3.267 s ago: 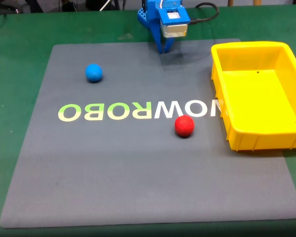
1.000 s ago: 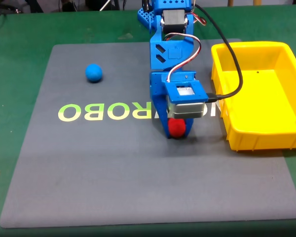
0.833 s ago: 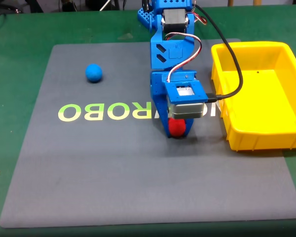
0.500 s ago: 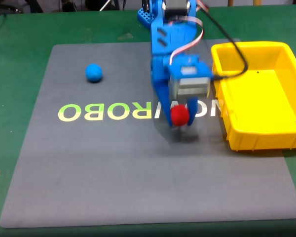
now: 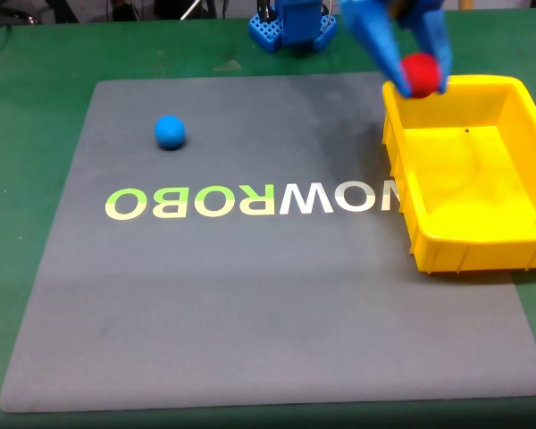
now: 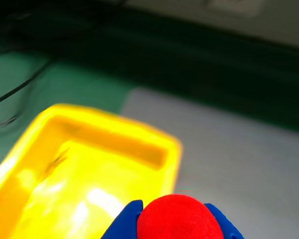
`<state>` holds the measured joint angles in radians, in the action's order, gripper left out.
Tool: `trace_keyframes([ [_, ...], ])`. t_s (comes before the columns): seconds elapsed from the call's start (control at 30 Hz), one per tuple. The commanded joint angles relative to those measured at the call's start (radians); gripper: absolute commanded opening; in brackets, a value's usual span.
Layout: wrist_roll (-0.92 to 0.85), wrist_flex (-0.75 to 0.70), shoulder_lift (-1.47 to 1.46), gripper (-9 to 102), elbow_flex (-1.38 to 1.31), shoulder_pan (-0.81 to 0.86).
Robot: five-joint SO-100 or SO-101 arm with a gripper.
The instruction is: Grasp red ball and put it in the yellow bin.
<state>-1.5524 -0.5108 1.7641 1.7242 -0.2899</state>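
My blue gripper (image 5: 418, 76) is shut on the red ball (image 5: 420, 73) and holds it in the air over the far left corner of the yellow bin (image 5: 469, 246) in the fixed view. In the wrist view the red ball (image 6: 177, 218) sits between the blue fingers (image 6: 123, 224) at the bottom edge, with the yellow bin (image 6: 65, 119) spread out below and to the left, blurred by motion.
A blue ball (image 5: 170, 131) lies on the grey mat (image 5: 250, 313) at the far left, well away from the arm. White and yellow-green letters (image 5: 250, 201) run across the mat's middle. The arm's blue base (image 5: 290, 27) stands at the mat's far edge.
The gripper closed on the red ball on the mat, lifted it, and swung up and to the right, so the ball now hangs over the bin's corner.
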Motion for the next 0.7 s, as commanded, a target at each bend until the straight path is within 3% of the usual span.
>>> trace_keyframes([
  [0.0, 0.032, -0.015, 0.121, 0, 0.052, -0.106],
  [0.33, 0.071, -0.055, 0.124, 1, 0.087, -0.204],
  [0.5, 0.071, -0.052, 0.123, 32, 0.087, -0.19],
  [0.67, 0.064, -0.057, 0.127, 39, 0.087, -0.169],
])
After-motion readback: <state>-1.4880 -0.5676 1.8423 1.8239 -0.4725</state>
